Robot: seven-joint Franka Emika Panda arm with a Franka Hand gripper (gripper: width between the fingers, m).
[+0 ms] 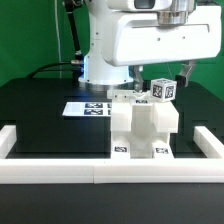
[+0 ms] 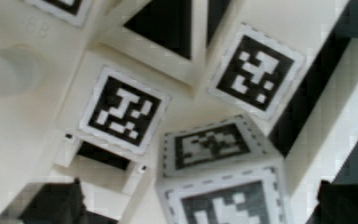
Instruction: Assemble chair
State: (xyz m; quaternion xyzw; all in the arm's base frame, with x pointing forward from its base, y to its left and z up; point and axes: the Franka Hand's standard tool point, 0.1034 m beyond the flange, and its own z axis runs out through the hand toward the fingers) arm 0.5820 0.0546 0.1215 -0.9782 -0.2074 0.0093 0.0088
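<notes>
The chair [image 1: 145,128] is a partly built stack of chunky white parts with black-and-white tags, standing against the front rail. A tagged white post [image 1: 163,90] rises at its top on the exterior view's right. My gripper [image 1: 160,77] hangs just over that post, open, with a dark finger on each side. In the wrist view the chair's tagged parts [image 2: 126,108] fill the picture. One tagged face [image 2: 229,200] lies between my dark fingertips [image 2: 55,205], with a gap showing beside it. My gripper [image 2: 202,206] holds nothing.
The marker board [image 1: 88,107] lies flat on the black table behind the chair, toward the exterior view's left. A low white border rail [image 1: 60,170] runs along the front and up both sides. The white arm [image 1: 150,35] looms over the back.
</notes>
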